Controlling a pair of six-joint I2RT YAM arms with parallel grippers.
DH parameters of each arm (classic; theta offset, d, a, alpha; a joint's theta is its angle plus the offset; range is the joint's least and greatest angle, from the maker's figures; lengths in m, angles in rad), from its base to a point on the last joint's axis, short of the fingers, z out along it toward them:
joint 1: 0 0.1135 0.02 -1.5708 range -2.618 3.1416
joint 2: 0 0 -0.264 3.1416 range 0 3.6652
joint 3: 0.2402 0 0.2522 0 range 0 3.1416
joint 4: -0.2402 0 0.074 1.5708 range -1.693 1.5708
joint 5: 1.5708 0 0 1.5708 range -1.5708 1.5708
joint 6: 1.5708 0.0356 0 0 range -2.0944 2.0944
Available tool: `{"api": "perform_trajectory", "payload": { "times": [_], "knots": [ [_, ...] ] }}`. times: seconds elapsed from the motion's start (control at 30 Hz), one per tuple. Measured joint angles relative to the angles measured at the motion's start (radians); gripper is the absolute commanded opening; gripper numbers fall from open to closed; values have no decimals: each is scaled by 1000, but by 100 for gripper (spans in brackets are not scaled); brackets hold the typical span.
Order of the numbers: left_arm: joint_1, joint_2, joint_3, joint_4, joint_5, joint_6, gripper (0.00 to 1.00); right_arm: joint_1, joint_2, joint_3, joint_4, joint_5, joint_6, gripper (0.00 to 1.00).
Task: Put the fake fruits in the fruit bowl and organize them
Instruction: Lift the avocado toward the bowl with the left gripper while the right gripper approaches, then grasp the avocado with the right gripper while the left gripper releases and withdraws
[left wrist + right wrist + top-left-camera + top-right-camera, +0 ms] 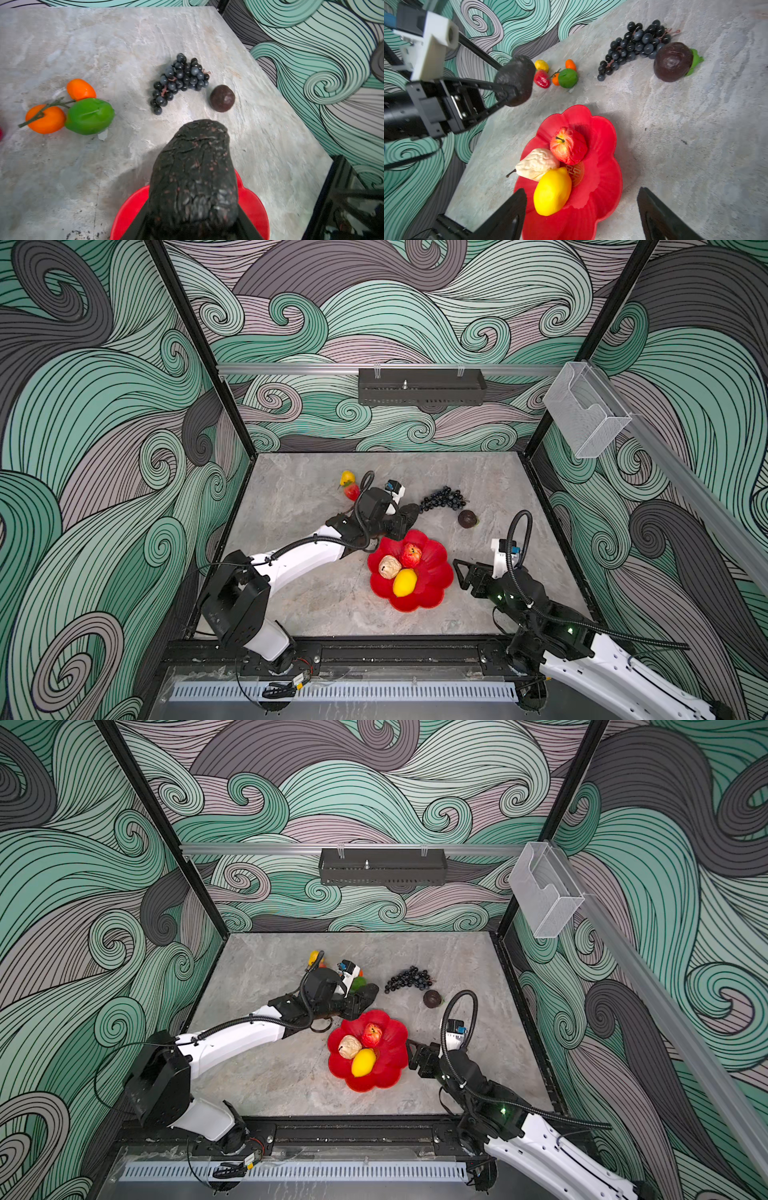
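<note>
My left gripper (405,517) is shut on a dark, rough-skinned fruit (193,170), just behind the back-left rim of the red scalloped fruit bowl (441,593). The right wrist view shows that fruit (517,81) between the black fingers. In the bowl lie a red apple (411,555), a beige pear (389,567) and a yellow lemon (404,582). On the table lie a grape bunch (442,498), a dark round fruit (467,518), a green lime (89,116), two oranges (45,119), a strawberry (352,491) and a small yellow fruit (347,478). My right gripper (457,574) stands open at the bowl's right rim.
The grey stone table (316,605) is walled by patterned panels and black frame posts. A black tray (422,386) hangs on the back rail and a clear plastic holder (584,410) on the right rail. The left arm (299,556) stretches across the table's left half.
</note>
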Motion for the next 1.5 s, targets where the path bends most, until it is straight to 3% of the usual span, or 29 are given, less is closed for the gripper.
{"api": "perform_trajectory", "payload": {
  "times": [0.23,0.53,1.03,1.5],
  "knots": [
    [-103,-93,-224,237,3,76,48,-2,54,-1,126,-97,60,84],
    [-208,-130,-340,433,-5,173,49,-2,127,-14,265,-180,144,81],
    [-276,-137,-364,510,3,236,52,-2,225,-15,367,-257,208,76],
    [-297,-137,-364,513,48,265,56,-2,241,-14,386,-287,195,52]
  ]
}}
